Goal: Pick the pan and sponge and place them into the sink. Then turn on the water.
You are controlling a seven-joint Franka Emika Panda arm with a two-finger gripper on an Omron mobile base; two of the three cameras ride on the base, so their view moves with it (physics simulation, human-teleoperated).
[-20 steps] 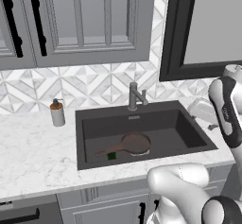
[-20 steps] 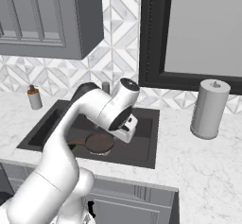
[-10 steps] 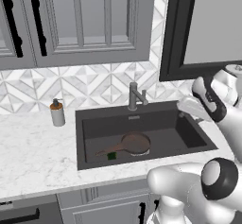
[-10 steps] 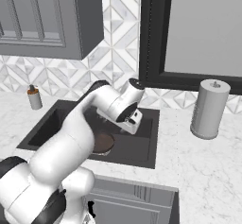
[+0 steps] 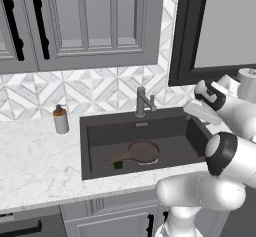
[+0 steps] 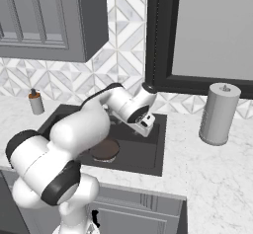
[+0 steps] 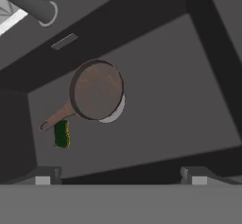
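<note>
The dark-brown pan (image 5: 144, 151) lies flat on the floor of the dark-grey sink (image 5: 125, 131), partly over the round drain (image 7: 117, 113). Its handle points left. The small green sponge (image 5: 118, 165) lies beside the handle's end. In the hand view the pan (image 7: 97, 90) and sponge (image 7: 61, 133) sit below me, with the faucet (image 7: 40, 3) at the top left. My gripper (image 5: 200, 112) hangs open and empty above the sink's right side, apart from both things; it also appears as gripper (image 6: 145, 124) and gripper (image 7: 118, 178). No water is visible at the faucet (image 5: 142, 102).
A soap dispenser (image 5: 61, 119) stands on the marble counter left of the sink. A paper towel roll (image 6: 219, 113) stands on the counter to the right. Grey cabinets hang above, and a dark-framed window (image 6: 207, 30) is behind the sink's right end.
The arm has folded, with its elbow swinging up toward the sink. The hand has shifted slightly over the sink's right side. Pan and sponge lie as before, and the jaws stay open.
</note>
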